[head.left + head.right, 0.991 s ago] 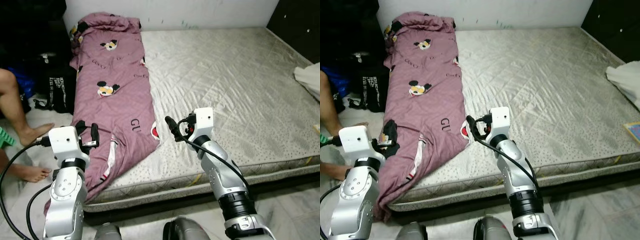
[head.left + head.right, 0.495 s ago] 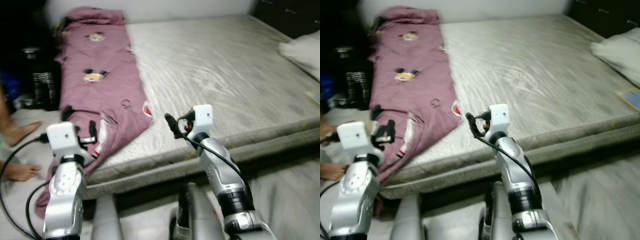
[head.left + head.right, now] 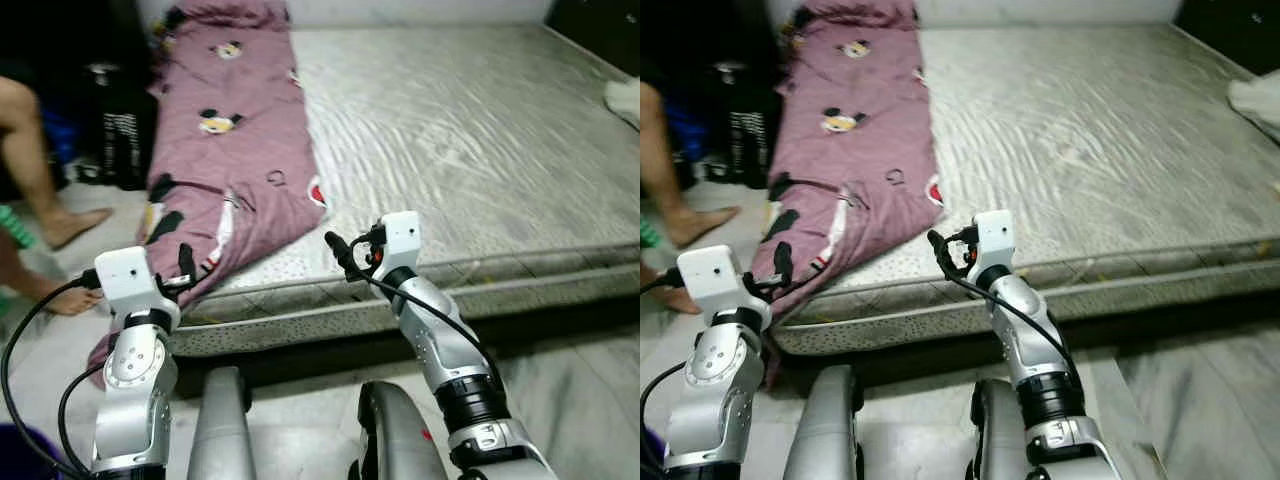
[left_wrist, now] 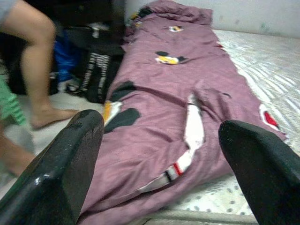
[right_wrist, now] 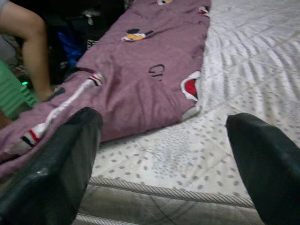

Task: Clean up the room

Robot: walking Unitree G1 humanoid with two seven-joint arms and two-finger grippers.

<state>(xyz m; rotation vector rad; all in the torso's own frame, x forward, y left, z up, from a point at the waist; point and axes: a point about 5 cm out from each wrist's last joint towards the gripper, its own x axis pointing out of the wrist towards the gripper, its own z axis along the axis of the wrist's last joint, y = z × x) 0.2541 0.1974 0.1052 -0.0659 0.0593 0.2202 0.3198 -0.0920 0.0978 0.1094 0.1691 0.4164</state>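
- The purple blanket (image 3: 232, 150) is mauve, printed with cartoon mouse faces, dark lettering and a red-and-white patch near its lower corner
- It lies in a long, rumpled strip down the left side of the mattress (image 3: 480, 130), bunched at the far end by the wall
- Its near end spills over the mattress edge and hangs toward the floor (image 3: 40, 340), with a white striped band showing in the folds
- The left tool (image 3: 184, 268) hovers open in front of the hanging end of the blanket, not touching it
- The right tool (image 3: 340, 256) hovers open and empty above the near edge of the mattress, just beside the blanket's lower corner
- A person's bare legs (image 3: 40, 160) stand on the floor beside the bed, near dark bags (image 3: 120, 140)
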